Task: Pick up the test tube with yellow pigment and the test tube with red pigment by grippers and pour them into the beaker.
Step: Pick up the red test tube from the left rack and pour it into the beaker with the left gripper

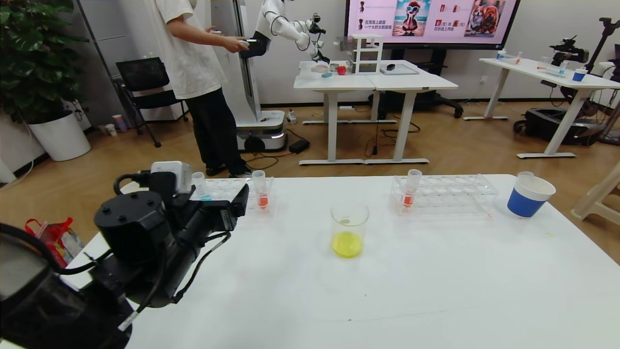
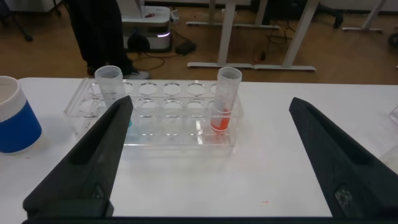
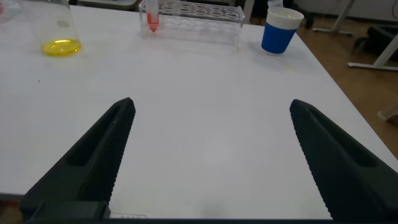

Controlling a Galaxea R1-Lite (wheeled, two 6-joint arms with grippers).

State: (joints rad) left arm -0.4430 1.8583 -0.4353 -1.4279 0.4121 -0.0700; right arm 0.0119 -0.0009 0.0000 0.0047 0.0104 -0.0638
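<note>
- Beaker (image 1: 349, 228) of clear squat glass stands on the white table (image 1: 436, 291), roughly midway between two clear plastic racks; a shallow pool of bright yellow liquid lies in its bottom, so the yellow pour looks done.
- No test tube with yellow pigment shows in any view; I cannot tell where it has gone.
- Slim clear test tube with red-orange pigment (image 1: 261, 190) stands upright in the left rack (image 1: 227, 189), at the end nearest the beaker; a tube with blue liquid (image 2: 111, 87) sits at that rack's other end.
- A second, like red-orange tube (image 1: 411, 190) stands upright in the right rack (image 1: 445, 194), with a blue-and-white paper cup (image 1: 529, 196) just beyond that rack.
- Left gripper (image 2: 205, 155) hovers in front of the left rack, fingers spread wide and empty, the red tube ahead between them but well apart.
- Right gripper (image 3: 208, 155) hangs over bare table, fingers likewise spread, holding nothing.
- Judged step: reaching for a red tube. The next move calls for advancing the left gripper to bracket the tube above the rack's top, pinching it, then lifting straight up.
</note>
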